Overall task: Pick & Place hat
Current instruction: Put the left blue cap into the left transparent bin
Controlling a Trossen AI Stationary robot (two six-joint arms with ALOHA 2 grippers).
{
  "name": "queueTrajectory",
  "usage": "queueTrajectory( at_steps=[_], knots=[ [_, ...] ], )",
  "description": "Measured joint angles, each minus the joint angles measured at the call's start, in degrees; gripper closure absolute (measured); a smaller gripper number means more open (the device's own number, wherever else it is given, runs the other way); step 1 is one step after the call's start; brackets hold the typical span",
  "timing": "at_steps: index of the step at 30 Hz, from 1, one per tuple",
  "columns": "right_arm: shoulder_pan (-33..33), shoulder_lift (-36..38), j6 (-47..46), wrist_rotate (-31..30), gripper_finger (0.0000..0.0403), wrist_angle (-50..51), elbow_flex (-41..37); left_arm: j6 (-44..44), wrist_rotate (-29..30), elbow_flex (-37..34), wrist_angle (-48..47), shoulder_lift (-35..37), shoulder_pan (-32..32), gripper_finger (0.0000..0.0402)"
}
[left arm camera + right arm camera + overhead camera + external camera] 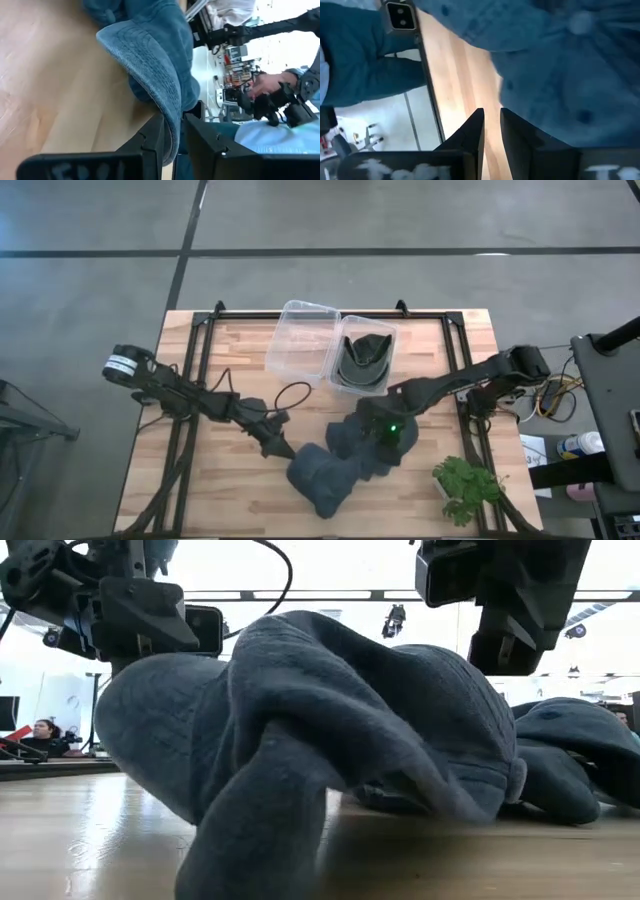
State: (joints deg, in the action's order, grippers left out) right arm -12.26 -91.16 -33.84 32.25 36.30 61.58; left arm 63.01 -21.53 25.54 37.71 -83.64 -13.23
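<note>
Two blue-grey hats lie crumpled and touching on the wooden table: one near the front edge [320, 477] [300, 740], the other just right of it and farther back [372, 445] [570, 760]. A dark hat [362, 360] sits in the clear box [385, 332]. My left gripper [281, 448] [173, 142] is shut on the front hat's brim. My right gripper [386, 430] [491, 120] hovers over the second hat's edge [560, 75]. Its fingers stand a narrow gap apart with bare table between them. Whether it touches the hat I cannot tell. My left gripper pinches the front hat's stitched brim [170, 117] at its edge, between the two fingers [150, 145]. The fingers come slanting down from the table's left. The hat's crown still rests on the table, and the brim stands up on edge in the hold.
The clear box's lid [303, 335] lies open on the box's left, at the table's far middle. A green plant [465, 485] stands at the near right corner. Black cables [290, 395] trail by the left arm. People [45, 730] [270, 85] are beyond the table.
</note>
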Motion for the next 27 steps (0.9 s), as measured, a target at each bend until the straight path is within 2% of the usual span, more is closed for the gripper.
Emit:
queueTrajectory(
  at_steps=[15,22,27],
  knots=[
    [-7.0,-15.7,-9.9,0.3,0.0344,-31.7,0.0,0.6,-0.4,1.2,-1.5,-0.3,-1.9,0.0333],
    [-7.0,-20.2,-9.8,-3.1,0.0344,-35.6,1.6,0.7,2.4,5.6,-1.3,-2.5,-3.6,0.0333],
    [-7.0,-21.5,-9.3,-6.5,0.0344,-35.5,3.5,0.1,2.7,9.5,-5.7,-7.3,-4.0,0.0333]
  ],
)
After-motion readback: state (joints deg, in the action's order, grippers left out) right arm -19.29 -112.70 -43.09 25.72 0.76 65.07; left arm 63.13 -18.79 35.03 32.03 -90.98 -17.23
